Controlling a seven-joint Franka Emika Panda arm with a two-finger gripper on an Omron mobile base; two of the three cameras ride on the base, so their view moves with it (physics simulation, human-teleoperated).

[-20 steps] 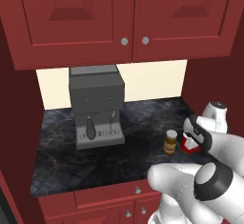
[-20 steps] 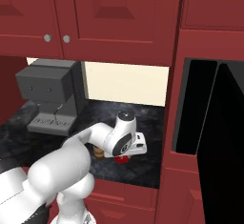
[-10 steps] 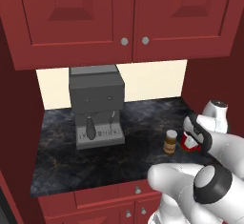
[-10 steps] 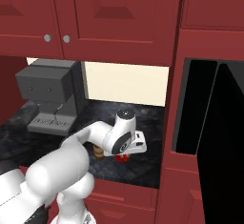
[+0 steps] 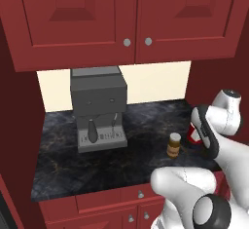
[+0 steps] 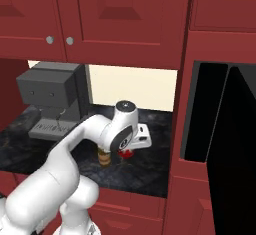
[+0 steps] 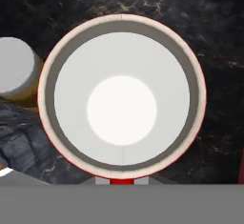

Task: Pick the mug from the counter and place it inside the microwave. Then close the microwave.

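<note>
Where the white arm bends down over the right end of the counter (image 5: 121,160), the gripper (image 6: 126,150) is drawn in as tight as the mug's handle allows, its jaws pinched on that red handle, one to each side of it as far as the hand view lets me judge, though the fingertips themselves are lost at the bottom edge there. From the hand view the mug (image 7: 122,96) is looked straight into: a round white interior with a thin red line of outer wall around it, held upright above the dark marbled stone. Just beside it, toward the middle of the counter, stands the small brown jar (image 5: 173,145) with its pale lid, close to the mug but whether touching I cannot tell. Well apart, toward the left end and against the cream back wall, sits the grey coffee machine (image 5: 98,107); a row of small marks runs along its front panel, too fine to read. Past the counter's right edge the microwave (image 6: 220,129) is set in the red cabinetry, its black door swung open. No brand or legible writing shows on the mug or jar
</note>
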